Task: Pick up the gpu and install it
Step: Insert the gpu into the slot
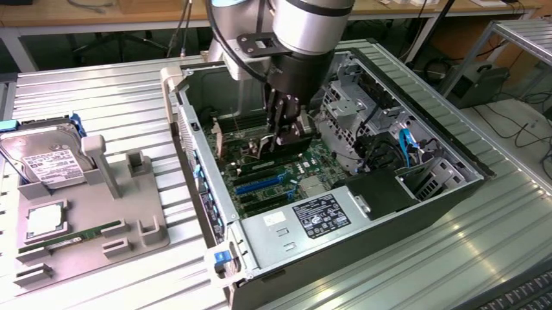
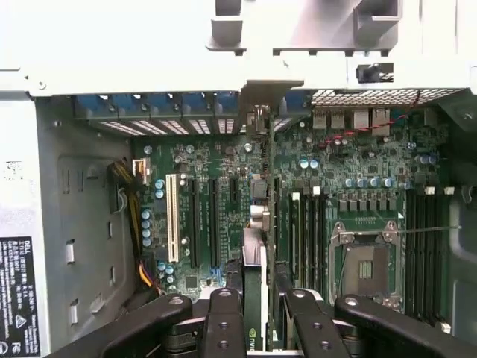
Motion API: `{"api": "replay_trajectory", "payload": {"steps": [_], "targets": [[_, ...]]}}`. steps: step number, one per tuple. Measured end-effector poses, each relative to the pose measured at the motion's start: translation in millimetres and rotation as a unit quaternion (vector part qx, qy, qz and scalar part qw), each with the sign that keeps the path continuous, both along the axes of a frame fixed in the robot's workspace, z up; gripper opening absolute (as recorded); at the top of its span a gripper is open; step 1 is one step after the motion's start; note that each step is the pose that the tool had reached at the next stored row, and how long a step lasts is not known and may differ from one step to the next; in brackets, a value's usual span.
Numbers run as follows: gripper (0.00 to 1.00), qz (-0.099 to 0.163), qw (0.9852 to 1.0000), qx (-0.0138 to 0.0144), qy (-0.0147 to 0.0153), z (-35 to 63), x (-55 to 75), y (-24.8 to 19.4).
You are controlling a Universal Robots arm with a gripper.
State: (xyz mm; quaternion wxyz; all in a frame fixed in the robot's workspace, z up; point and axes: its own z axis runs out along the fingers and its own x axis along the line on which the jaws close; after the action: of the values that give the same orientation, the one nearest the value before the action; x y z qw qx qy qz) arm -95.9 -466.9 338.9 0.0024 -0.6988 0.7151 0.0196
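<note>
The end effector [image 2: 257, 313] grips the gpu [image 2: 253, 298] edge-on above the motherboard [image 2: 358, 186]; any tilt could make it miss its slot and jam

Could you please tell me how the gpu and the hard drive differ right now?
The gpu is dark; the hard drive is silver with a white label. The gpu stands on edge inside the open computer case, over the motherboard; the hard drive leans in a grey holder outside it, on the exterior view's left. The gripper clasps the gpu, not the hard drive. Both are flat, rectangular parts.
</note>
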Motion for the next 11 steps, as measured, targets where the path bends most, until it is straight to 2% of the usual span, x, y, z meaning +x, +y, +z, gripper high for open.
{"api": "replay_trajectory", "payload": {"steps": [1,3,5,11], "targets": [[0.26,0.0,1.0,0.0001,0.0,-2.8,0.1,0.1],[0.26,0.0,1.0,0.0,0.0,-6.5,9.9,1.3],[0.26,0.0,1.0,-0.0002,0.0,-10.1,14.0,1.5],[0.26,0.0,1.0,-0.0004,0.0,-21.2,12.6,2.6]]}}
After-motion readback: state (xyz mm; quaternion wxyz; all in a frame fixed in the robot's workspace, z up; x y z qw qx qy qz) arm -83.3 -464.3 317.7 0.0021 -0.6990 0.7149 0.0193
